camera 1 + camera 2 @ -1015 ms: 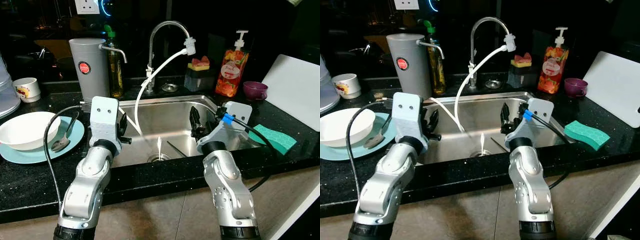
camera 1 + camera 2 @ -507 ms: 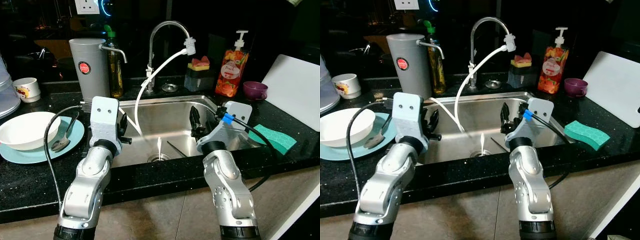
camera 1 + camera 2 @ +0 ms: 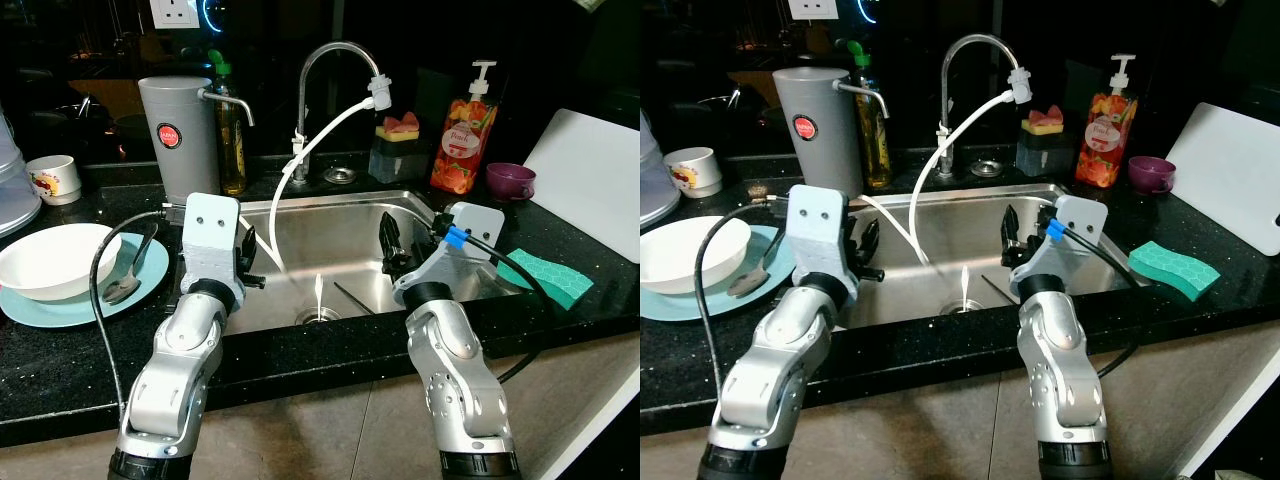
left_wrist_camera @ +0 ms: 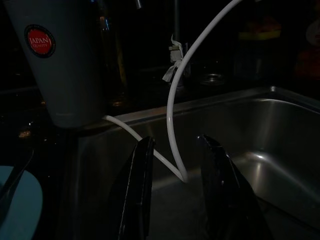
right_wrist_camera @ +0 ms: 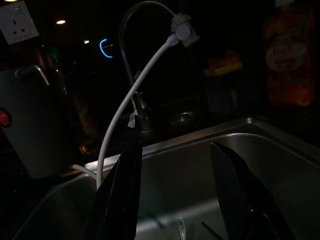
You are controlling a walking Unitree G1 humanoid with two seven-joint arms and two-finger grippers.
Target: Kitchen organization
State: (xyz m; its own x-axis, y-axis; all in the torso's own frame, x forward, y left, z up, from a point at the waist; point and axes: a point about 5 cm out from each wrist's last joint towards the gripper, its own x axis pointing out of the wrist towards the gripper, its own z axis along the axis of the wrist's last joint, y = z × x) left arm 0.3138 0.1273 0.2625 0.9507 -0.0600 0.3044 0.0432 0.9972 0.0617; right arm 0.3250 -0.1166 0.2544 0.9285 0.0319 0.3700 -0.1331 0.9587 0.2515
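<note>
left claw [image 3: 862,252] open at sink [image 3: 970,205] left rim | right claw [image 3: 1017,235] open above basin | white hose [image 3: 940,160] runs from tap [image 3: 965,55] into basin | white bowl [image 3: 690,255] on blue plate [image 3: 670,300], green sponge [image 3: 1173,268] on worktop [image 3: 1230,285]

My arms are silver, jointed shells with black bands at the elbows, each capped by a pale grey wrist block with two dark screw holes, a black cable looping off the left arm [image 3: 180,370], a blue clip on the right arm's [image 3: 455,370] cable, and long black fingers [image 4: 139,195].
</note>
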